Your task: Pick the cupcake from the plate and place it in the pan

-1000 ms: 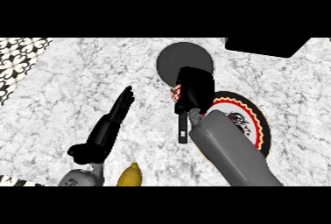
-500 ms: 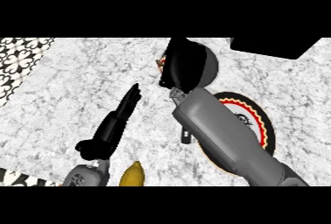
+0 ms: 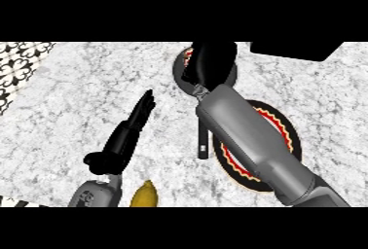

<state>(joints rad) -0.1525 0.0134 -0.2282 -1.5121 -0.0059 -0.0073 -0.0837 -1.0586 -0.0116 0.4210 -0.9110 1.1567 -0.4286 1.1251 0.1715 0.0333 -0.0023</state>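
- The right hand (image 3: 208, 61) hangs over the dark pan (image 3: 179, 68), covering most of it; only the pan's left rim and its long handle (image 3: 203, 141), which runs back beside the right forearm, show.
- Its fingers are curled downward and closed around something. A sliver of red and white, probably the cupcake (image 3: 189, 54), peeks out at the hand's left edge.
- The plate (image 3: 287, 133), with its red zigzag border, lies behind the hand under the forearm; no cupcake shows on its visible part.
- The left hand (image 3: 140, 114) is well to the left of the right hand, fingers straight and together, holding nothing.
- A yellow object (image 3: 144, 195) sits near the left wrist.
- Judged from this, pick-up and carry are done; the release into the pan is not yet done.
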